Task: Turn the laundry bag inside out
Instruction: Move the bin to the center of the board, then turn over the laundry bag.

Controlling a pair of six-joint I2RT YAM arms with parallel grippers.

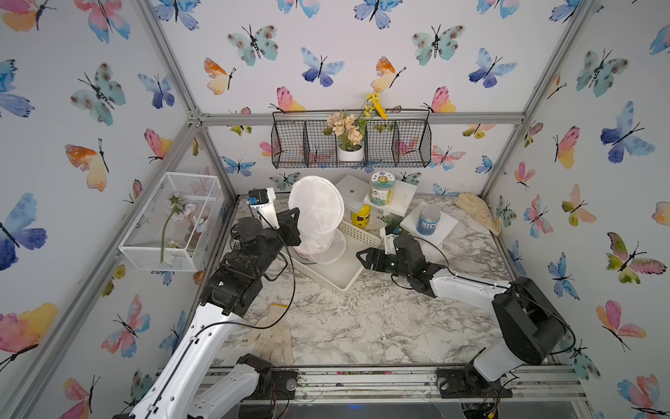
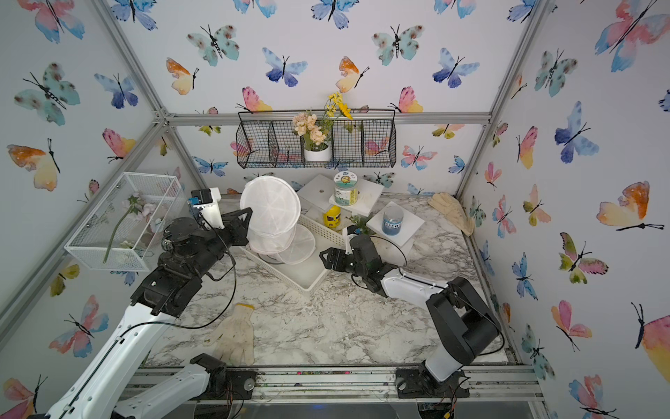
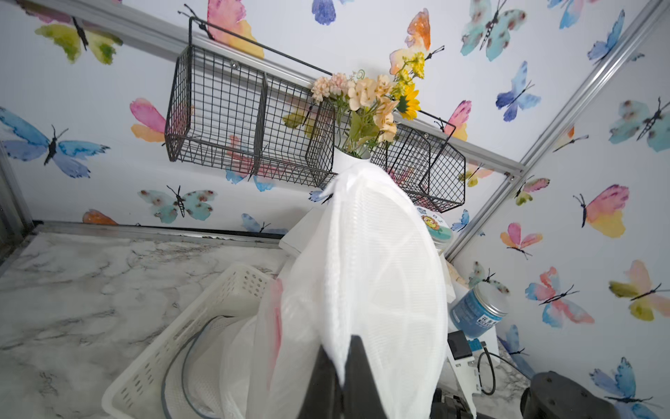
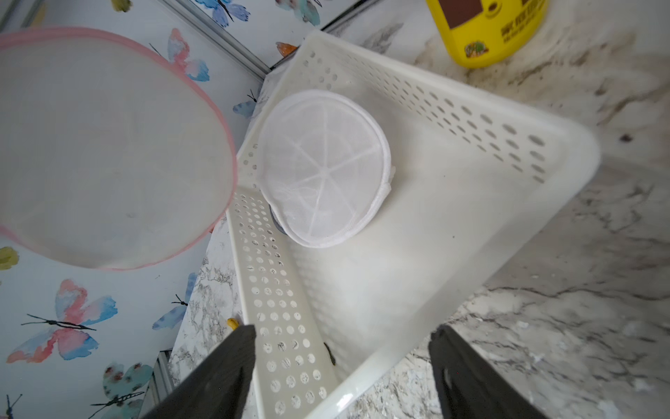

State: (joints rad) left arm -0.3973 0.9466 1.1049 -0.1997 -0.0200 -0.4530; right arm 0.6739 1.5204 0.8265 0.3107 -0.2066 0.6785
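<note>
The laundry bag (image 1: pixel 316 203), a white mesh pop-up with round ends, hangs in the air above the far-left end of the white perforated basket (image 1: pixel 340 286), its upper disc tilted toward the back wall. From the right wrist view its underside (image 4: pixel 108 145) shows a pink rim. The left gripper (image 1: pixel 296 222) holds it at its left edge; in the left wrist view the 2 black fingers (image 3: pixel 357 370) are pinched together on a fold of the mesh (image 3: pixel 380 272).

Below it, a 2nd round white mesh bag (image 4: pixel 322 167) lies flat on the basket floor, near the corner under the raised bag.

The right gripper (image 1: pixel 362 259) hovers over the basket's near-right edge, low and pointing toward the bags. Its fingers (image 4: pixel 232 362) stand wide apart with nothing between them, only basket wall and floor beyond.

The basket sits askew on the marbled counter (image 1: pixel 362 326). Just behind it stands a yellow bottle (image 1: pixel 361 217); farther back, a green-labelled jar (image 1: pixel 381 188) and a blue jar (image 1: pixel 427 220) rest on white blocks. 1 pale glove (image 1: pixel 273 337) lies on the counter near the left arm's base, another (image 1: pixel 478 212) at the far-right corner.
</note>
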